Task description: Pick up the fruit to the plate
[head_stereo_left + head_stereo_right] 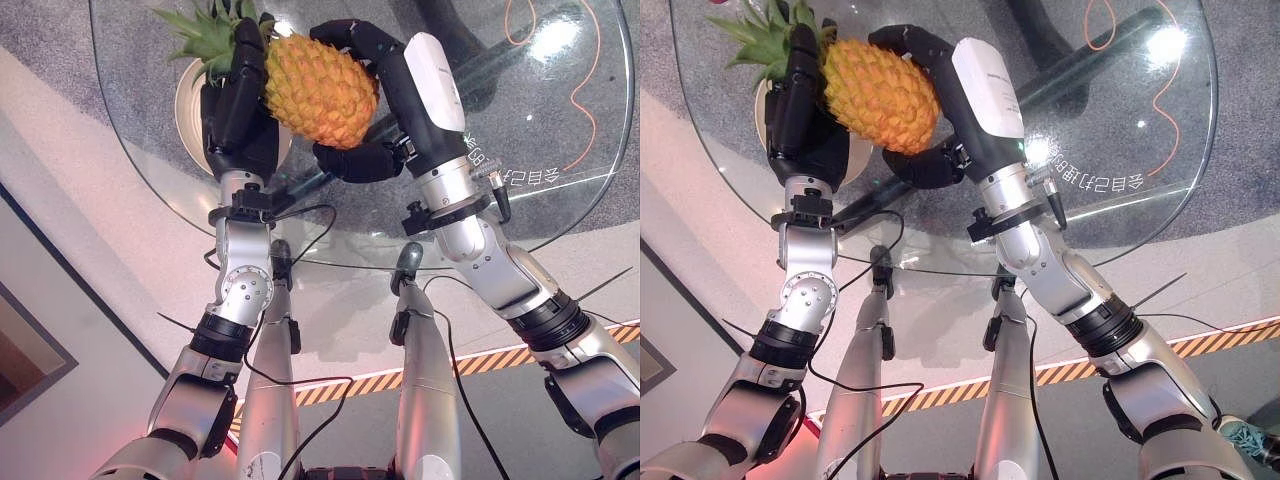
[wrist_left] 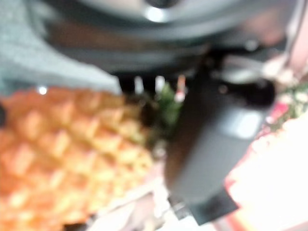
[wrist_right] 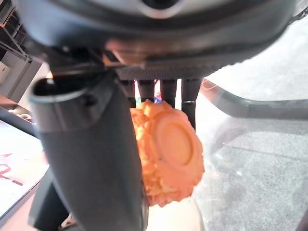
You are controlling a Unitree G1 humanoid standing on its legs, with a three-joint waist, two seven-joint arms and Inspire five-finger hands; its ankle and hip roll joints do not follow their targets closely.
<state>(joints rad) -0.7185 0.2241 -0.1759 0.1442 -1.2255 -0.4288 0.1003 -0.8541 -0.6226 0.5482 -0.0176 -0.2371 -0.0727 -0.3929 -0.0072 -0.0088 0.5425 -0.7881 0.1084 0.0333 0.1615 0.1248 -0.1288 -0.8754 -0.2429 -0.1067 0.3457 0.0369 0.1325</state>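
Left eye view – fruit: Your pineapple (image 1: 318,88) was up off the glass table (image 1: 560,110), clamped between both hands, its green crown (image 1: 205,32) pointing toward the robot's left and out over the plate (image 1: 186,100).
Left eye view – left hand: Your left hand (image 1: 238,100) pressed flat-fingered against the crown end of the body, more a supporting wall than a wrap.
Left eye view – right hand: Your right hand (image 1: 385,90) curled its fingers over the far side and its thumb under the base end.
Right eye view – plate: The plate sat on the glass under the left hand and the leaves; what showed of it looked bare, though most of it was covered.
Left wrist view – grip: You saw the knobbly orange skin right against the palm, with the thumb (image 2: 211,139) standing beside it.
Right wrist view – grip: The round flat base (image 3: 173,144) faced you, fingers (image 3: 166,91) hooked beyond it.
Handling judgement: It looked stiff, bulky and probably a prop, so lighter than real fruit; the rough rind should have resisted slipping. You did best gripping the body, never the leaves.
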